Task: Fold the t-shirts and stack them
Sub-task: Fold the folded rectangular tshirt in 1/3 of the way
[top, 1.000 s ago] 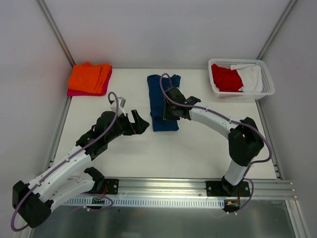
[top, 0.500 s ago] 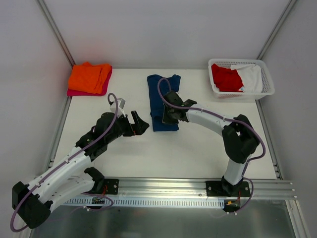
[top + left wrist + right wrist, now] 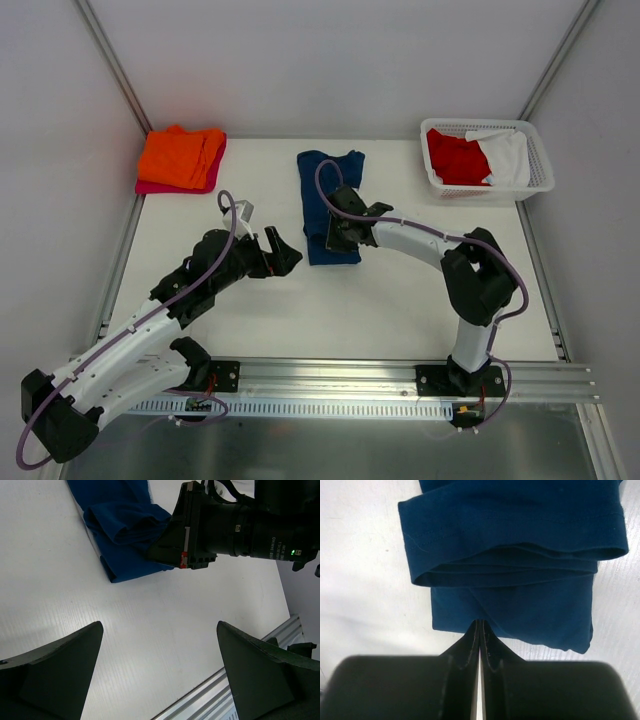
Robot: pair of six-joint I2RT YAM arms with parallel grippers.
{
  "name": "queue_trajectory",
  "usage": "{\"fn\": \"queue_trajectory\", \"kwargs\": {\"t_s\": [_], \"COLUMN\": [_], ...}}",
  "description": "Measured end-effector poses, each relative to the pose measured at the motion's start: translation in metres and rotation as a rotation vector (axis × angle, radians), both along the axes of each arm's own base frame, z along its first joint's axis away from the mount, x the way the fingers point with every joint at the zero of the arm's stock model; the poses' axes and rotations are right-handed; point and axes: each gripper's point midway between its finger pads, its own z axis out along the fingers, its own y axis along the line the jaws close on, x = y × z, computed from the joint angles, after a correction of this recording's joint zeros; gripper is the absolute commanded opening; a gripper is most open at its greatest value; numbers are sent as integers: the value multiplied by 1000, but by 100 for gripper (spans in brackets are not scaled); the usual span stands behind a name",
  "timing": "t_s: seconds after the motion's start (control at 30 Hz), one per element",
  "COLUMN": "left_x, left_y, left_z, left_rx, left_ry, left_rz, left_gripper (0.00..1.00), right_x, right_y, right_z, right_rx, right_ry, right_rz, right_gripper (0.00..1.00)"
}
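The navy blue t-shirt (image 3: 328, 200) lies folded into a long narrow strip at the table's middle back, also seen in the left wrist view (image 3: 125, 525) and the right wrist view (image 3: 520, 540). My right gripper (image 3: 326, 240) (image 3: 480, 623) is shut, its tips hovering above the shirt's near edge with no cloth seen between them. Its black head (image 3: 200, 535) shows from the left wrist. My left gripper (image 3: 284, 250) (image 3: 159, 625) hangs open over bare table just left of the navy shirt. An orange t-shirt (image 3: 180, 157) lies folded on a magenta-pink one (image 3: 165, 187) at the back left.
A white lattice basket (image 3: 487, 125) at the back right holds a red t-shirt (image 3: 457, 158) and a white one (image 3: 508, 155). Grey walls close the table's left, right and back. A metal rail (image 3: 330, 375) runs along the near edge.
My right gripper has come down a little toward the table, its elbow following. The left arm has hardly moved.
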Motion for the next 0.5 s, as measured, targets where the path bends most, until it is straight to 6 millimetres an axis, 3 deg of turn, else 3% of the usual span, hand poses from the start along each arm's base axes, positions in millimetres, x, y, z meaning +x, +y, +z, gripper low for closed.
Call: {"fn": "queue_trajectory", "kwargs": {"t_s": [0.5], "left_x": [-8], "left_y": [-1], "left_z": [-1], "left_rx": [8], "left_ry": [8], "left_rz": [-18], "left_gripper": [99], "right_x": [2], "right_y": [2], "right_z": [-31], "right_rx": [-44], "right_ry": [49], "right_rz": [3], "right_gripper": [0]}}
